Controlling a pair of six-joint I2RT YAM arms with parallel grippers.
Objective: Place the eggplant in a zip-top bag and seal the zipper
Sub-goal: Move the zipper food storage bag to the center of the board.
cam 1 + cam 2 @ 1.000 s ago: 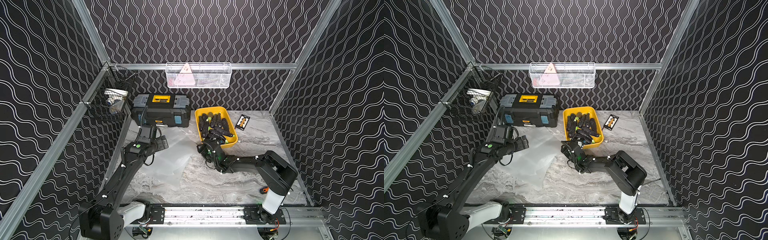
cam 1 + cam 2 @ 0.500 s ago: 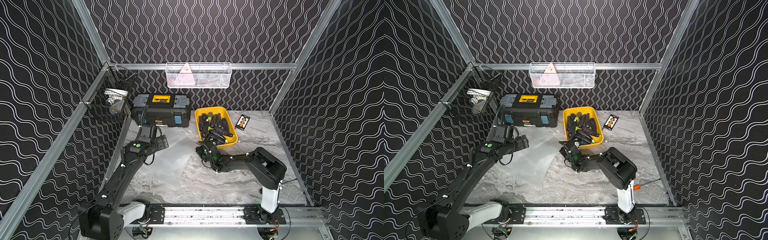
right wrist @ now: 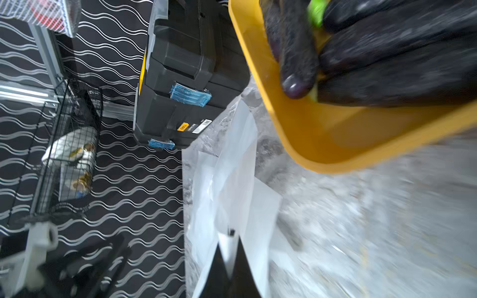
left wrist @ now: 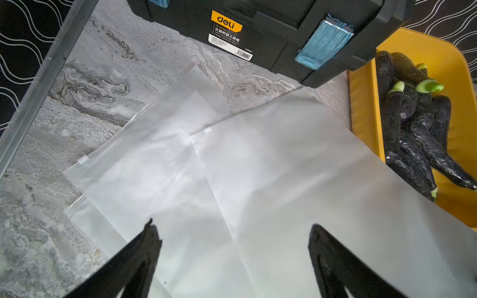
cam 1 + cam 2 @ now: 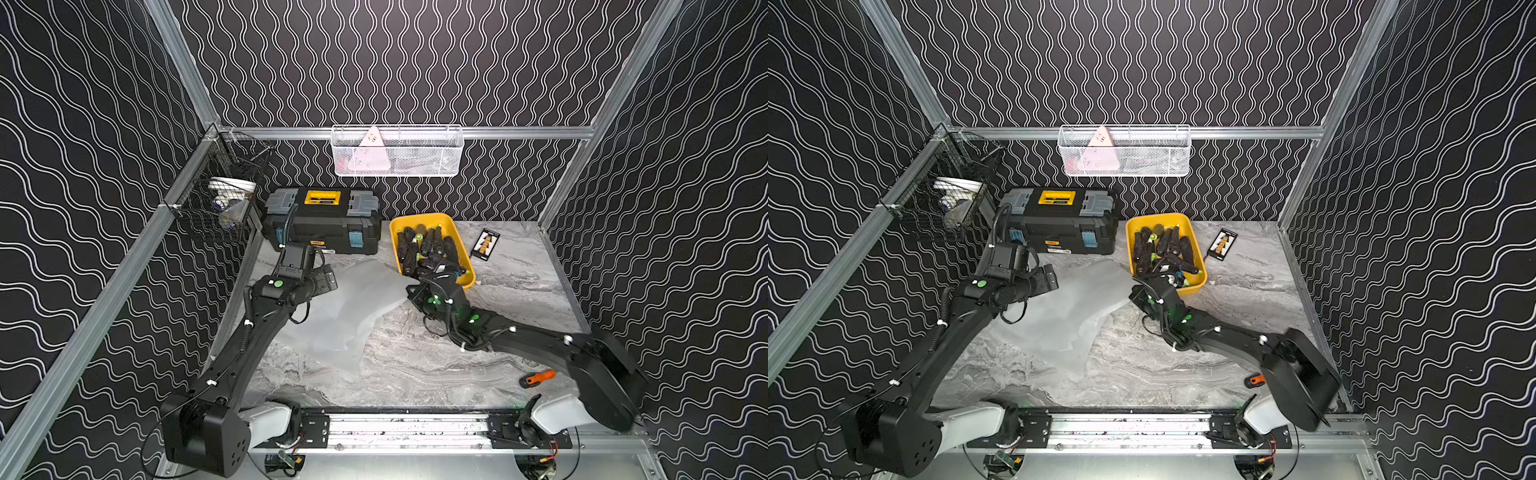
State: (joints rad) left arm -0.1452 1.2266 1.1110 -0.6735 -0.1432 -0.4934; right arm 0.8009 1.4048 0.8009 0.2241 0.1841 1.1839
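– Counting bags first: how many?
– At least three zip-top bags (image 4: 160,180), frosted, overlapped on the marbled table (image 5: 415,365). Two white slider tabs visible in the left wrist view.
– And eggplants?
– Roughly ten eggplants (image 5: 428,249), dark with green stems, all piled in one yellow bin (image 5: 419,216). Too tangled for an exact count.
– Anything else?
– One black toolbox (image 5: 324,224) with two blue latches. One white wire basket (image 5: 397,151) on the back wall, one black wire basket (image 5: 220,199) on the left wall. One small black card (image 5: 485,244) beside the bin, one orange-handled tool (image 5: 539,378) near the right arm's base.
– Any writing?
– "deli" in black on the toolbox's orange tag. Chinese characters and a barcode beneath, too small to read with certainty.
– Arms?
– Left arm extended from the front rail toward the toolbox, wrist bent toward the bags. Left gripper (image 4: 232,227) hanging above them, fingers spread wide, holding nothing. Right arm stretched low across the table. Right gripper (image 3: 230,233) clamped tight on the edge of the top bag (image 4: 296,167), just beside the bin's near corner, with that edge lifted off the table.
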